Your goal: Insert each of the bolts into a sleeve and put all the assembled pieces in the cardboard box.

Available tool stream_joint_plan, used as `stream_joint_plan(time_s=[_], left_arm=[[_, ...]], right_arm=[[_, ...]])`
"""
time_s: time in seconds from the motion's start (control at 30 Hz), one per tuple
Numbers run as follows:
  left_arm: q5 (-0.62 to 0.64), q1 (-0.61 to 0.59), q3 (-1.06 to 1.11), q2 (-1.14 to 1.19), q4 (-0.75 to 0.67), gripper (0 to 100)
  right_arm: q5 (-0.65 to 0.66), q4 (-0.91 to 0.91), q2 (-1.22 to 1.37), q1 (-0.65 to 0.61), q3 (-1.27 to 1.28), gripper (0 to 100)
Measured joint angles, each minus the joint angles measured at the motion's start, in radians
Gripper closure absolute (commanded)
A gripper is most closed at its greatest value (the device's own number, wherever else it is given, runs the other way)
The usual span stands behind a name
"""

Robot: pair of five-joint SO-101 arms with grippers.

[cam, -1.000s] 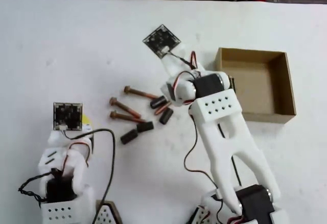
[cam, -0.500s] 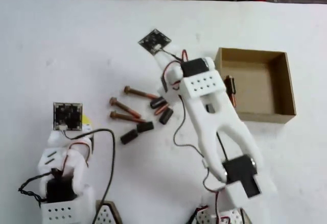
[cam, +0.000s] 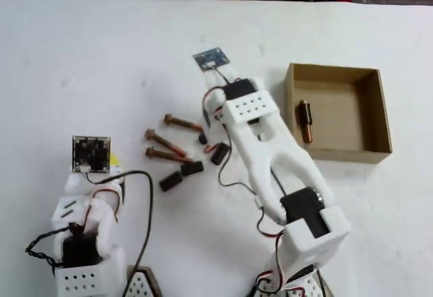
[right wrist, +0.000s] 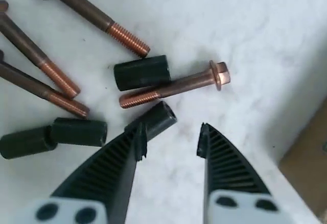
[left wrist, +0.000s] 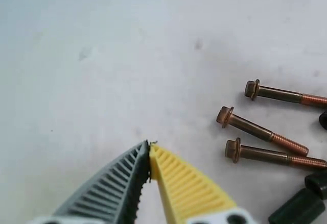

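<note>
Over the last second the right arm has swung off the cardboard box (cam: 352, 153), whose near wall it was covering, and back toward the loose parts. That uncovers one assembled piece (cam: 306, 122) lying inside the box near that wall. By my reading one delivery is done and the arm is lining up the next pick.

The right gripper (right wrist: 171, 140) hangs above the parts on the side of the pile nearest the box. Its jaws are spread with nothing between them. Just ahead of the jaws lies a bolt (right wrist: 176, 84), and a sleeve (right wrist: 142, 72) rests alongside its shank, touching it but not threaded on. A second sleeve (right wrist: 157, 118) sits right at the tip of one jaw, between the gripper and that bolt. It is likely to get nudged if the jaws drop straight down.

Farther from the box, three more bolts (cam: 164, 143) lie close together on the surface (cam: 101, 60), with two further sleeves (right wrist: 79, 131) end to end near their threaded tips. That makes four bolts and four sleeves not yet joined.

The left gripper (left wrist: 149, 157) is pressed together on nothing. It sits beyond the pile from the box, well apart from the parts, so it blocks nothing.
</note>
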Motion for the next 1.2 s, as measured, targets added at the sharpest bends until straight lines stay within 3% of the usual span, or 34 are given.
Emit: stream_joint_plan(time_s=[0.23,0.77,1.2], left_arm=[[0.000,0.000,0.000,0.000,0.000,98],[0.000,0.000,0.000,0.000,0.000,98],[0.000,0.000,0.000,0.000,0.000,98]], right_arm=[[-0.199,0.000,0.000,-0.061,0.000,84.4],[-0.586,0.021,0.006,-0.074,0.000,84.4],[-0.783,-0.115,0.006,-0.055,0.124,84.4]])
